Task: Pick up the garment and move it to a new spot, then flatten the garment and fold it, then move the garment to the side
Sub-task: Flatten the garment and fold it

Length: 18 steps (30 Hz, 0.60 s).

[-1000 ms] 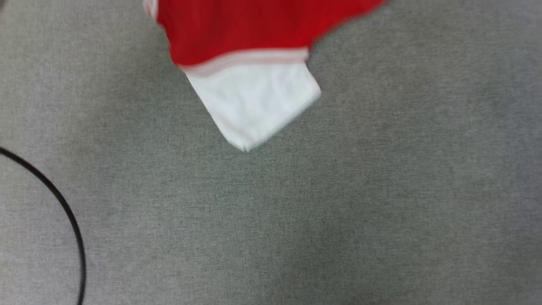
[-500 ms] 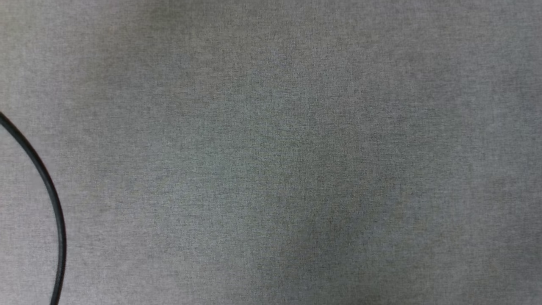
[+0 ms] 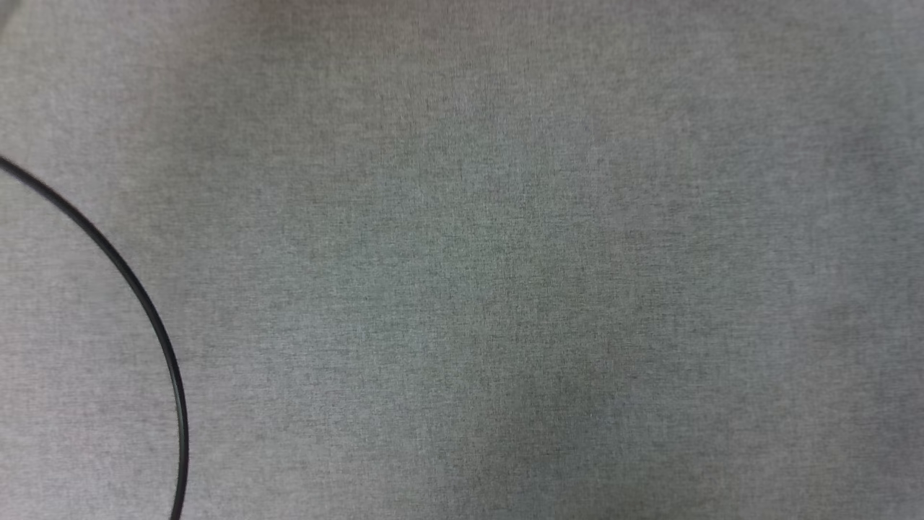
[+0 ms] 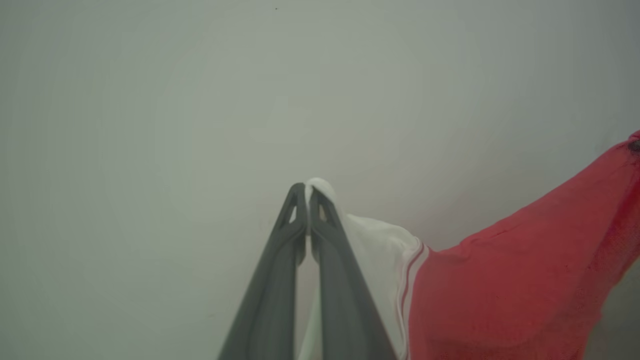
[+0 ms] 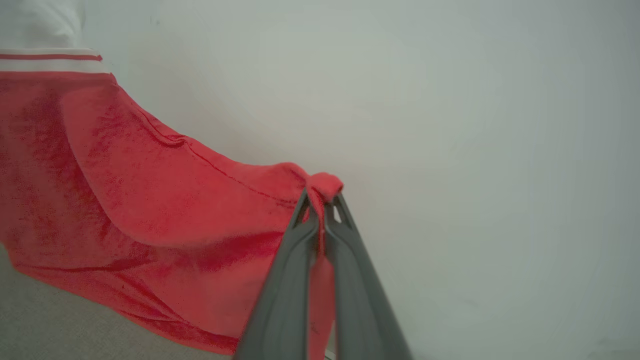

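Soft cloth garment (image 5: 125,200), matt woven surface (image 3: 505,289)

the garment (image 4: 500,290), at the head view's top a second ago, has moved beyond it.

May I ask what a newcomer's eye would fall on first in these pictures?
The red jersey, held between both grippers: the left gripper pinches its white sleeve, the right gripper a bunched red edge. At the head view's left, a black cable curves across the grey surface.

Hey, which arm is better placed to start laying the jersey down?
Probably right. The right gripper is shut on the jersey at its red edge, and the bulk hangs near the grey surface. The left gripper pinches only a white sleeve tip.
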{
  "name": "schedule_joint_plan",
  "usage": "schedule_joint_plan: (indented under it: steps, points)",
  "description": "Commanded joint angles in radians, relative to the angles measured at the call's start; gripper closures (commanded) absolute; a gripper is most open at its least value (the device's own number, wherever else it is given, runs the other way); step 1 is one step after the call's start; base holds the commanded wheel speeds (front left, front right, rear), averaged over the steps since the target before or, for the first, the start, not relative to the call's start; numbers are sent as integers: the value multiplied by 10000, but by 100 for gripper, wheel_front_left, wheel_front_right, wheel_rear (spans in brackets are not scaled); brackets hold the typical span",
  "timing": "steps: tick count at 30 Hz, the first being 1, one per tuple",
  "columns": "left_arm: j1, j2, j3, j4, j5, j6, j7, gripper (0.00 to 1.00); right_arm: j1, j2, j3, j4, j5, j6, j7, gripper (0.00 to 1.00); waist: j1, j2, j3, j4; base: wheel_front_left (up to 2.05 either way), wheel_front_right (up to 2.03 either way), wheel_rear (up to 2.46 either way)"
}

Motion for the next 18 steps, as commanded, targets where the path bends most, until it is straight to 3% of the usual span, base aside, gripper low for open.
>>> schedule_joint_plan:
  steps: [1, 8, 18]
  points:
    - [571, 165, -77, -77, -159, -4, -127, 100, 536, 115, 318, 36, 197, -7, -127, 100, -1, 0, -231, -26, 0, 0, 0]
    - [3826, 689, -212, -1118, -690, 126, -426, 100, 2689, -143, 1716, -303, 1078, -7, -500, 100, -1, 0, -1206, -104, 0, 0, 0]
    - [9475, 1372, -520, -4301, -1236, 1796, -446, 100, 5946, -1320, 2993, -1299, 2493, -7, -1008, 100, -1, 0, -2805, -18, 0, 0, 0]
